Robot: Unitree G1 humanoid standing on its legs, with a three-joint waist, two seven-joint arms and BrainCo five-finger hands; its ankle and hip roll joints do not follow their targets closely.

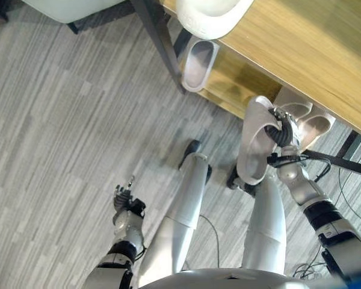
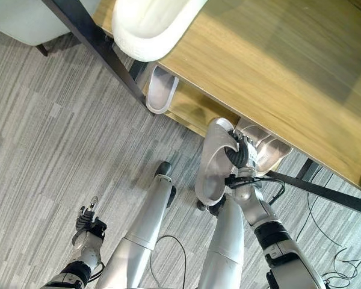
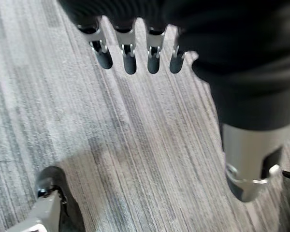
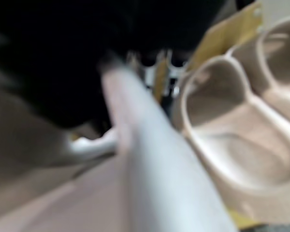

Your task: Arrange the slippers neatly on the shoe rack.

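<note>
The pale slipper (image 1: pixel 254 144) I am carrying hangs above the floor just in front of the shoe rack (image 1: pixel 325 54), its toe end up near the lower shelf (image 1: pixel 240 81) and its heel hanging down towards me. My right hand (image 1: pixel 283 129) is clamped on its strap end, fingers curled round the edge; my right wrist view shows the slipper pressed close against my fingers. Just beyond it, two more pale slippers (image 4: pixel 232 140) lie side by side on the lower shelf, and a further slipper (image 1: pixel 198 63) lies on the same shelf to the left, beside the dark rack leg (image 1: pixel 162 42). A white slipper (image 1: pixel 213 15) sits up on the top board. To do this well, I judge I should level the slipper so its sole faces down, bring it in beside the pair with its toe pointing the same way, and slide it under the top board without nudging its neighbours, letting go only once the sole lies flat. My left hand (image 1: pixel 125 195) hangs low over the grey floor (image 1: pixel 66 120), fingers straight and empty.
</note>
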